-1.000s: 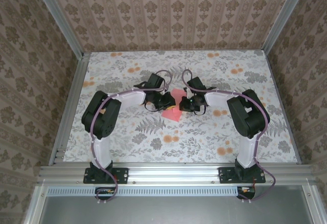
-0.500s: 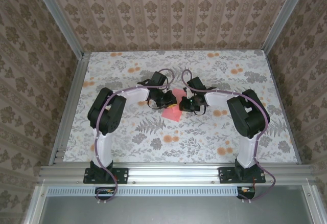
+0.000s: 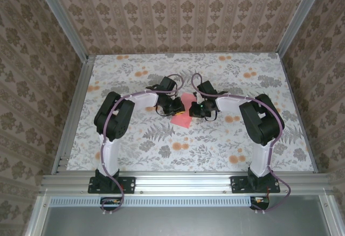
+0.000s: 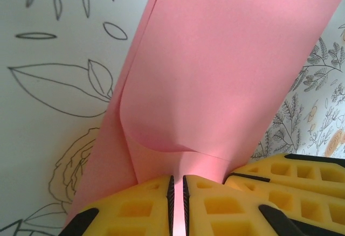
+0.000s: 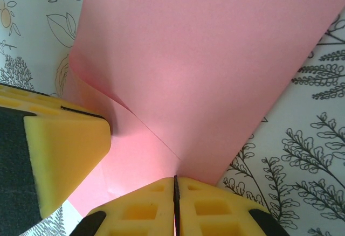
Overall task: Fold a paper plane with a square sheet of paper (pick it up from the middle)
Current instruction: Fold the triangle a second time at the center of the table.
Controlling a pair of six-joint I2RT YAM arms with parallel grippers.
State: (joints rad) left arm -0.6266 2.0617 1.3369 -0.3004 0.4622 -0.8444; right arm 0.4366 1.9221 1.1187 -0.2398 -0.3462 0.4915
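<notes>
The square sheet of paper (image 3: 183, 118), pink and bent over into a soft curl with one crease showing, is at the middle of the flower-printed table (image 3: 135, 155), held between the two arms. The left gripper (image 4: 177, 185) pinches one edge, its jaws almost together on the sheet. The right gripper (image 5: 175, 182) is clamped tight on the paper just beside it.

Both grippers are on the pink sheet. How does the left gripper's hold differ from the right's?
The left gripper pinches the square sheet of paper with a thin slit showing between its pads; the right gripper has its pads pressed to a hairline. Ahead of the left gripper the sheet rolls over in a soft curl; ahead of the right gripper a straight, sharp fold line runs toward the pads. Both are shut on the same sheet.
</notes>
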